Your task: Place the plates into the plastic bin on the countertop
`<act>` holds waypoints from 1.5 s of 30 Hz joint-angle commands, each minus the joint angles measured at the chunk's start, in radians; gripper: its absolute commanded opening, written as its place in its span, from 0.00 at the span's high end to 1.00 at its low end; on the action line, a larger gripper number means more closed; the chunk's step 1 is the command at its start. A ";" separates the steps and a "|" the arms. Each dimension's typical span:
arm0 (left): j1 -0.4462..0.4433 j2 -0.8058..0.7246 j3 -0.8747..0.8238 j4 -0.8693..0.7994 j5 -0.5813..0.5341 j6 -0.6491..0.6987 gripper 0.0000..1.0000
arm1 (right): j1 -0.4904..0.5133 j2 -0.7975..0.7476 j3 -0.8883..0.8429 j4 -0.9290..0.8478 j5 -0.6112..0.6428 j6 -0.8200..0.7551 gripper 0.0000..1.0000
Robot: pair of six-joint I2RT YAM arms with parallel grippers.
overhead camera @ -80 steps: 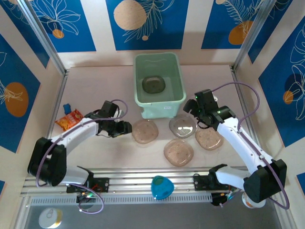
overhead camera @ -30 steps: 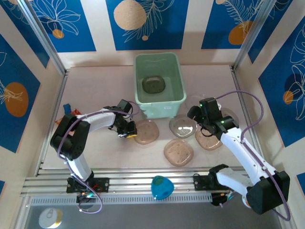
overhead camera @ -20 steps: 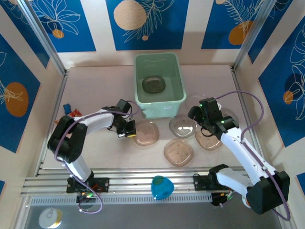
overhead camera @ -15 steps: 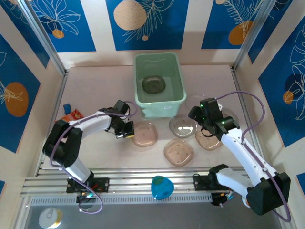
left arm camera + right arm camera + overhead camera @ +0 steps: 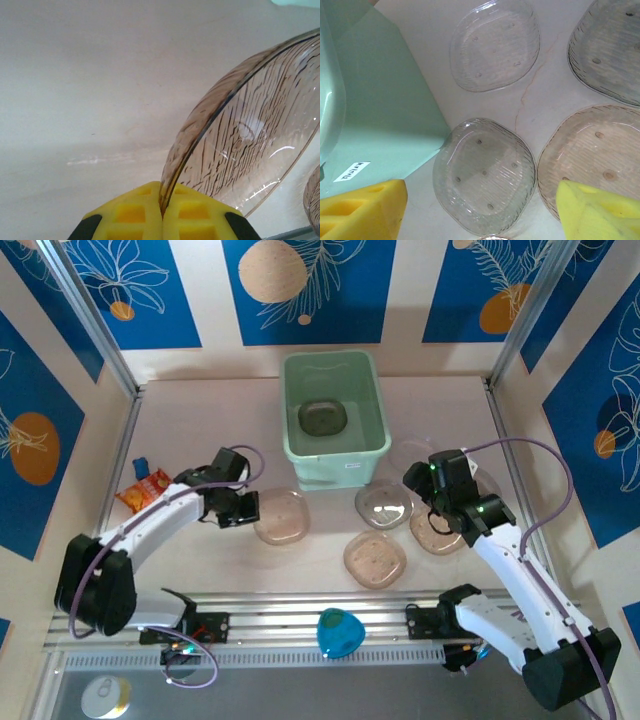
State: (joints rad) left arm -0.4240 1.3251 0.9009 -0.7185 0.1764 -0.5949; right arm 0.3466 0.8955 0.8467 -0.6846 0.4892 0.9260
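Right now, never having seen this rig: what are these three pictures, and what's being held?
These are two robot arms bolted at the near edge of the countertop, each ending in a two-finger gripper with yellow pads. The wide picture looks down from above and behind them; the other two come from a camera on each wrist. On the surface stand a mint-green plastic bin with one plate inside, several loose translucent plates in front of it, and an orange snack packet. The left gripper is shut on the rim of a brownish plate, held tilted. The right gripper hangs open above a clear plate, holding nothing.
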 commanded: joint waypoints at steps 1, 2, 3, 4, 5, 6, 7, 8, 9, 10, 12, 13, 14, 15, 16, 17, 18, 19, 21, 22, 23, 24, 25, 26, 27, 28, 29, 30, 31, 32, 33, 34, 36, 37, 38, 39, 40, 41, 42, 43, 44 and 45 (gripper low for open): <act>0.049 -0.063 0.017 -0.074 -0.027 0.035 1.00 | 0.005 0.004 0.032 -0.003 -0.017 0.023 0.21; 0.064 -0.077 0.024 -0.084 -0.019 0.035 1.00 | 0.005 0.011 0.049 -0.013 -0.017 0.027 0.21; 0.078 -0.093 0.036 -0.100 -0.006 0.034 1.00 | 0.005 0.023 0.068 -0.021 -0.018 0.026 0.21; 0.086 -0.109 0.051 -0.116 -0.006 0.034 1.00 | 0.005 0.033 0.084 -0.023 -0.023 0.022 0.21; 0.091 -0.124 0.062 -0.130 -0.014 0.036 1.00 | 0.005 0.042 0.097 -0.023 -0.028 0.021 0.21; 0.098 -0.142 0.071 -0.137 -0.020 0.040 1.00 | 0.005 0.050 0.109 -0.020 -0.030 0.025 0.19; 0.110 -0.156 0.080 -0.142 -0.022 0.041 1.00 | 0.005 0.063 0.120 -0.013 -0.038 0.027 0.18; 0.124 -0.167 0.087 -0.143 -0.023 0.042 1.00 | 0.005 0.072 0.128 -0.007 -0.047 0.029 0.17; 0.142 -0.175 0.099 -0.143 -0.017 0.047 1.00 | 0.005 0.086 0.139 0.001 -0.060 0.031 0.17; 0.162 -0.178 0.113 -0.147 -0.004 0.054 1.00 | 0.005 0.100 0.155 0.004 -0.074 0.032 0.17; 0.195 -0.175 0.162 -0.168 0.025 0.073 1.00 | 0.008 0.124 0.185 0.002 -0.092 0.037 0.17; 0.206 -0.172 0.192 -0.184 0.026 0.084 1.00 | 0.010 0.135 0.202 0.002 -0.099 0.037 0.17; 0.215 -0.169 0.219 -0.193 0.026 0.095 1.00 | 0.013 0.144 0.216 0.002 -0.102 0.038 0.17; 0.225 -0.164 0.249 -0.201 0.028 0.105 1.00 | 0.015 0.152 0.231 0.005 -0.106 0.041 0.17; 0.232 -0.159 0.279 -0.208 0.029 0.112 1.00 | 0.018 0.158 0.243 0.013 -0.116 0.042 0.17; 0.240 -0.151 0.307 -0.209 0.034 0.116 1.00 | 0.019 0.168 0.260 0.025 -0.135 0.039 0.17; 0.248 -0.143 0.337 -0.206 0.043 0.120 1.00 | 0.023 0.181 0.285 0.033 -0.157 0.031 0.18; 0.251 -0.134 0.362 -0.201 0.047 0.121 1.00 | 0.027 0.193 0.306 0.037 -0.170 0.026 0.18; 0.255 -0.112 0.422 -0.187 0.062 0.125 1.00 | 0.034 0.225 0.364 0.037 -0.201 0.020 0.18; 0.255 -0.103 0.445 -0.180 0.068 0.124 1.00 | 0.036 0.239 0.392 0.036 -0.218 0.018 0.18; 0.255 -0.093 0.467 -0.174 0.073 0.123 1.00 | 0.039 0.256 0.426 0.036 -0.241 0.014 0.19; 0.251 -0.085 0.488 -0.171 0.069 0.124 1.00 | 0.047 0.272 0.461 0.037 -0.261 0.006 0.19; 0.248 -0.082 0.498 -0.161 0.068 0.123 1.00 | 0.057 0.287 0.495 0.032 -0.271 0.001 0.19; 0.246 -0.084 0.501 -0.144 0.067 0.119 1.00 | 0.071 0.302 0.529 0.028 -0.276 0.002 0.19; 0.244 -0.089 0.497 -0.121 0.069 0.107 1.00 | 0.087 0.316 0.562 0.021 -0.276 0.016 0.19; 0.243 -0.095 0.494 -0.100 0.070 0.096 1.00 | 0.096 0.325 0.584 0.017 -0.282 0.027 0.19; 0.242 -0.102 0.491 -0.076 0.071 0.080 1.00 | 0.107 0.336 0.603 0.022 -0.296 0.037 0.20; 0.235 -0.107 0.488 -0.049 0.067 0.064 1.00 | 0.120 0.341 0.615 0.031 -0.310 0.052 0.21; 0.230 -0.114 0.485 -0.026 0.061 0.046 1.00 | 0.135 0.347 0.622 0.040 -0.314 0.070 0.22; 0.220 -0.118 0.481 0.004 0.054 0.023 1.00 | 0.157 0.351 0.628 0.050 -0.310 0.090 0.23; 0.208 -0.121 0.476 0.034 0.043 0.000 1.00 | 0.179 0.354 0.632 0.057 -0.299 0.112 0.26; 0.195 -0.122 0.470 0.062 0.032 -0.023 1.00 | 0.199 0.355 0.631 0.067 -0.289 0.131 0.28; 0.147 -0.118 0.459 0.124 -0.015 -0.077 1.00 | 0.240 0.348 0.614 0.112 -0.281 0.165 0.31; 0.123 -0.109 0.456 0.151 -0.034 -0.097 1.00 | 0.256 0.342 0.601 0.140 -0.277 0.173 0.33; 0.094 -0.097 0.463 0.178 -0.056 -0.114 1.00 | 0.275 0.338 0.585 0.167 -0.270 0.187 0.34; 0.059 -0.082 0.478 0.192 -0.087 -0.124 1.00 | 0.294 0.334 0.575 0.186 -0.258 0.200 0.36; 0.033 -0.068 0.491 0.203 -0.109 -0.132 1.00 | 0.309 0.333 0.569 0.193 -0.246 0.210 0.37; 0.009 -0.051 0.503 0.219 -0.125 -0.145 1.00 | 0.328 0.333 0.565 0.198 -0.234 0.219 0.38; -0.013 -0.039 0.510 0.236 -0.139 -0.160 1.00 | 0.347 0.331 0.560 0.205 -0.221 0.223 0.38; -0.027 -0.031 0.512 0.251 -0.147 -0.174 1.00 | 0.364 0.329 0.555 0.213 -0.205 0.222 0.39; -0.043 -0.024 0.513 0.265 -0.160 -0.189 1.00 | 0.382 0.326 0.545 0.225 -0.185 0.221 0.39; -0.058 -0.020 0.513 0.278 -0.174 -0.204 1.00 | 0.399 0.320 0.537 0.232 -0.163 0.225 0.40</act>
State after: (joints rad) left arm -0.4519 1.2934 1.3815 -0.5323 0.0765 -0.7296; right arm 0.7078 1.2442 1.4075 -0.5072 0.2592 1.1179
